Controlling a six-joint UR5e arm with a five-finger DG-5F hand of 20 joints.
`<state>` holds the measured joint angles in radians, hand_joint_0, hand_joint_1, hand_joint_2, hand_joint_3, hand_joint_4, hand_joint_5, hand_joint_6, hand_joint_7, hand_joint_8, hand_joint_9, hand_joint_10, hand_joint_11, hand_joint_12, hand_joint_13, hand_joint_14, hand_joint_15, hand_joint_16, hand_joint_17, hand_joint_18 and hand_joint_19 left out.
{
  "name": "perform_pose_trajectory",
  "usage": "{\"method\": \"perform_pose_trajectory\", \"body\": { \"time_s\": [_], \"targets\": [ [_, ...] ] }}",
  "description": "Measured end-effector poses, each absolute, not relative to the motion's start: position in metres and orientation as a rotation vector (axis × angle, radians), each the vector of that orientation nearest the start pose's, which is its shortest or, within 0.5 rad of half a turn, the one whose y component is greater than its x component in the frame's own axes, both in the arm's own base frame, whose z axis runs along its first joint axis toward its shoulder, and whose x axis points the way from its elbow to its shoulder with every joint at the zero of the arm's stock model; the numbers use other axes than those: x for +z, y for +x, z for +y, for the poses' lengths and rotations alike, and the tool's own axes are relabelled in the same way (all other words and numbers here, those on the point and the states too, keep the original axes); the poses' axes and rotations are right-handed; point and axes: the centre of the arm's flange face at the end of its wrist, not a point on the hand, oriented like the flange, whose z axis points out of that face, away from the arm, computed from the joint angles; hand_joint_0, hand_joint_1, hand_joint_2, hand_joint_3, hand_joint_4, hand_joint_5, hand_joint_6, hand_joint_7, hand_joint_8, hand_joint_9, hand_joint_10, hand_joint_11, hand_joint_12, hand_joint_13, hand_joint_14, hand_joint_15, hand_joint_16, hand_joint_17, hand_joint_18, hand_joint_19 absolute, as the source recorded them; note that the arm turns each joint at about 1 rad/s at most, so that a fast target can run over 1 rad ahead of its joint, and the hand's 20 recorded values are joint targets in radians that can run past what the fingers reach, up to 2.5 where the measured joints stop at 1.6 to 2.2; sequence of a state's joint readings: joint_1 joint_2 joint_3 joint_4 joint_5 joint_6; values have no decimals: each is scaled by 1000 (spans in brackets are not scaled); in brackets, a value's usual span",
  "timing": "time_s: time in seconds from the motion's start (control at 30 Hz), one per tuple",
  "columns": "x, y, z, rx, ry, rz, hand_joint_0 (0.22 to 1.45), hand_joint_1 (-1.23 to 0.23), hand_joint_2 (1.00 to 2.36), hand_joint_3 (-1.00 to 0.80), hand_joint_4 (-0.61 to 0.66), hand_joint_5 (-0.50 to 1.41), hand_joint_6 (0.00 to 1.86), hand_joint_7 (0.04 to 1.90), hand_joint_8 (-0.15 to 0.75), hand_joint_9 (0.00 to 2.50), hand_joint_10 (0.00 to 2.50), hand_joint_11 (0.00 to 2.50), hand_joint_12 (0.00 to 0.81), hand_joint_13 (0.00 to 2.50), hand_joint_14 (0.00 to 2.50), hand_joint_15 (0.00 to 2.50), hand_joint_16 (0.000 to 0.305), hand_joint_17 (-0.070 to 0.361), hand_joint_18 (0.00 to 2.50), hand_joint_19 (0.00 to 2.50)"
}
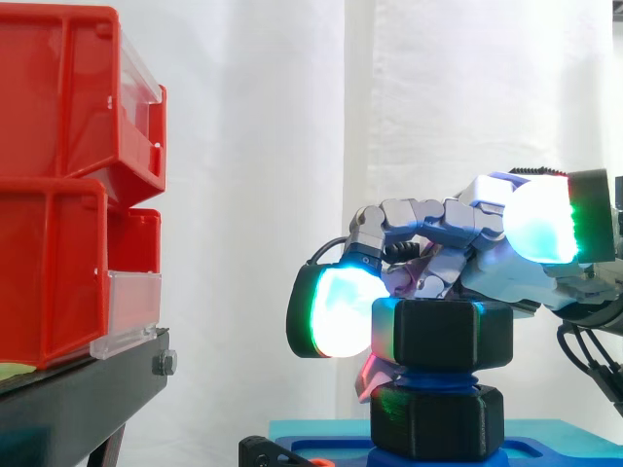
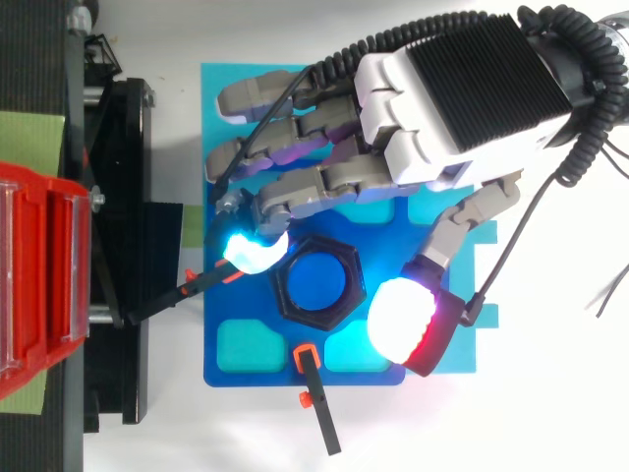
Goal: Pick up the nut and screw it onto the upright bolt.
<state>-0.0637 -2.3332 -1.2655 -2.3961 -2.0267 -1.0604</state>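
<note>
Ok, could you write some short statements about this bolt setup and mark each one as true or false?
1. The black nut is already around the blue bolt. True.
2. In the side view the red bins stand to the right of the bolt. False: they stand to its left, on the black stand.
3. The bolt rises from a blue base plate. True.
4. The hand hangs over the red bins. False: it is over the base plate, right at the nut.
</note>
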Motion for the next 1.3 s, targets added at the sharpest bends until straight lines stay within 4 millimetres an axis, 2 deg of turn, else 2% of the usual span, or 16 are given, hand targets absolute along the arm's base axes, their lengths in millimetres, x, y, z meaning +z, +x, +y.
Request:
{"method": "perform_pose_trajectory", "body": {
  "time_s": [0.87, 1.07, 1.17, 1.3],
  "targets": [
    [237, 751, -159, 672, -48, 1333, 486, -198, 1000, -500, 17, 89, 555, 1336, 120, 1378, 0, 0, 165, 755, 0, 0, 13, 30, 488, 0],
    [237, 749, -167, 667, -46, 1333, 484, -205, 1000, -500, 37, 94, 554, 1347, 107, 1522, 0, 0, 147, 826, 0, 0, 13, 28, 558, 0],
    [237, 748, -169, 667, -48, 1334, 480, -194, 1000, -500, 64, 92, 552, 1368, 132, 1532, 0, 13, 158, 835, 0, 0, 13, 29, 564, 0],
    [238, 747, -172, 667, -52, 1332, 469, -171, 1000, -500, 85, 58, 501, 1436, 201, 1411, 3, 79, 234, 760, 0, 0, 22, 51, 464, 0]
  ]
}}
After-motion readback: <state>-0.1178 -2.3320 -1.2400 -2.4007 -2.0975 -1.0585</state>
